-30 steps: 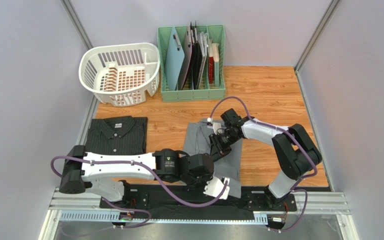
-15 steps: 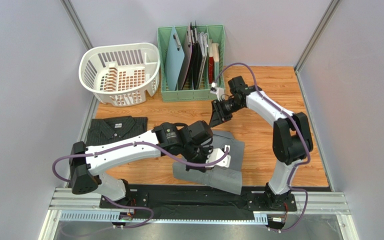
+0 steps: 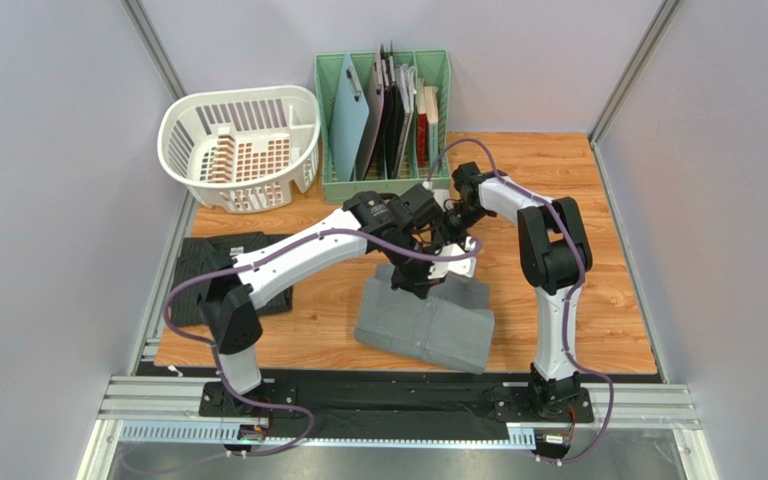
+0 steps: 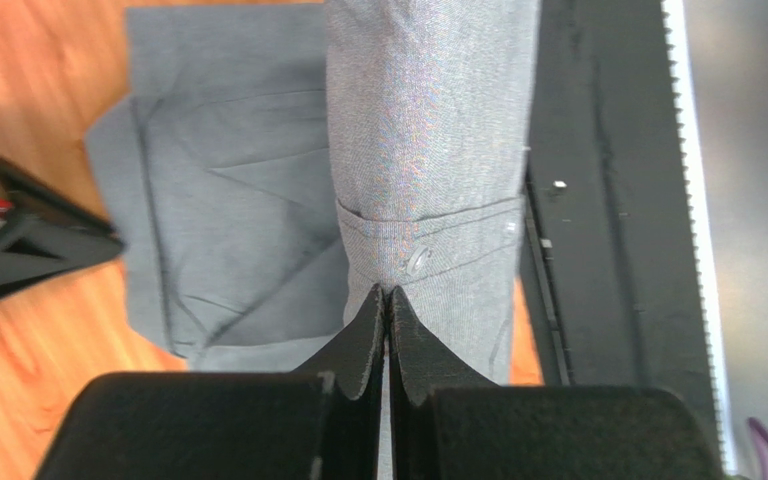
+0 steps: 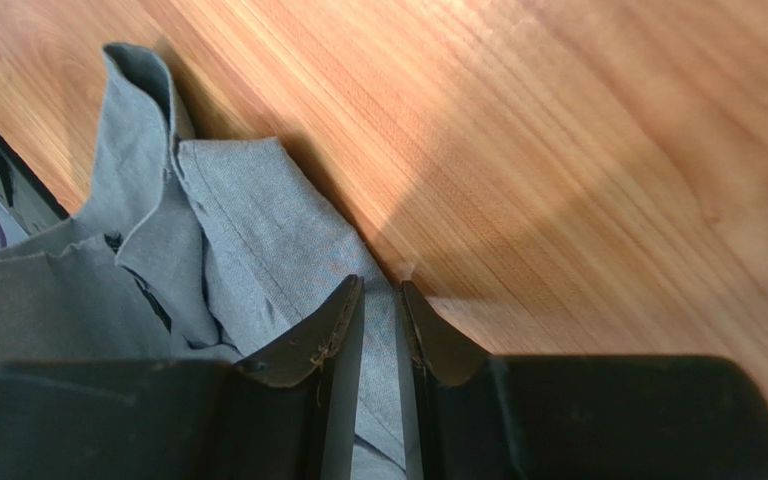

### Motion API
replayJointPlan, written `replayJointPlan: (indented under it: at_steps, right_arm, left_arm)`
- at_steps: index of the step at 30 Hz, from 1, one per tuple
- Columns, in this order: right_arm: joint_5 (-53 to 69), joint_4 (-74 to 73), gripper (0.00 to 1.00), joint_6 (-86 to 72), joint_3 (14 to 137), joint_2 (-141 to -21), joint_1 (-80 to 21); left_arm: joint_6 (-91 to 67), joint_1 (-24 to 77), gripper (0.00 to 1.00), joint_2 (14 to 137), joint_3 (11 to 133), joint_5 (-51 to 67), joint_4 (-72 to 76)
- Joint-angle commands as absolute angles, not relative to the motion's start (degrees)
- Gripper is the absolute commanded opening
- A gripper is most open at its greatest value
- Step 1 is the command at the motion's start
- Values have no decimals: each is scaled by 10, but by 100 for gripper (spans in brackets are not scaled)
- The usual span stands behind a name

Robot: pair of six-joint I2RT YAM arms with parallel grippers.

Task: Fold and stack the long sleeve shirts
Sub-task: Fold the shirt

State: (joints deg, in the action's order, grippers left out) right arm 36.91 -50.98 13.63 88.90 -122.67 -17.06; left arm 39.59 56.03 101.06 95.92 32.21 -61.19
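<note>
Currently L gripper [image 4: 388, 296] pinches grey shirt, R gripper [image 5: 380, 286] part open at its far edge; green file rack [image 3: 383, 186] just beyond them.

Layout of the table [image 3: 613, 300]. The basket [image 3: 238, 96] stands at the far left, and the file rack [image 3: 383, 187] is just to its right. The left shirt [image 3: 198, 262] lies in front of the basket, by the left edge. The central shirt [image 3: 423, 328] lies mid-table toward the near edge. Its far portion apparently rises off the surface, between the left gripper [image 4: 388, 300] and the right gripper [image 5: 380, 300].
</note>
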Motion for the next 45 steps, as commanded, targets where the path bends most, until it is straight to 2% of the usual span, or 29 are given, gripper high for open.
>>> replayJointPlan:
  at_steps: [1, 12, 34, 35, 39, 41, 44, 45]
  right_arm:
    - [387, -530, 23, 173, 908, -1226, -172]
    - [432, -557, 21, 184, 923, -1231, -173]
    - [461, -586, 21, 187, 965, -1270, -172]
    - [461, -586, 21, 187, 967, -1270, -172]
    - [433, -594, 23, 193, 994, -1267, -164]
    - [404, -603, 27, 198, 1037, -1266, -138]
    - [374, -639, 33, 212, 1088, -1260, -90]
    - [373, -671, 35, 219, 1119, -1258, -78]
  left_arm:
    - [465, 523, 0, 1071, 1032, 366, -646]
    - [533, 464, 0, 1207, 1157, 369, -655]
    - [519, 441, 0, 1275, 1095, 310, -475]
    - [514, 440, 3, 1276, 1088, 302, -467]
    - [461, 436, 26, 1263, 1101, 294, -433]
    - [411, 423, 35, 1235, 1116, 302, -439]
    - [339, 395, 40, 1191, 1116, 322, -473]
    - [322, 385, 48, 1180, 1111, 333, -495]
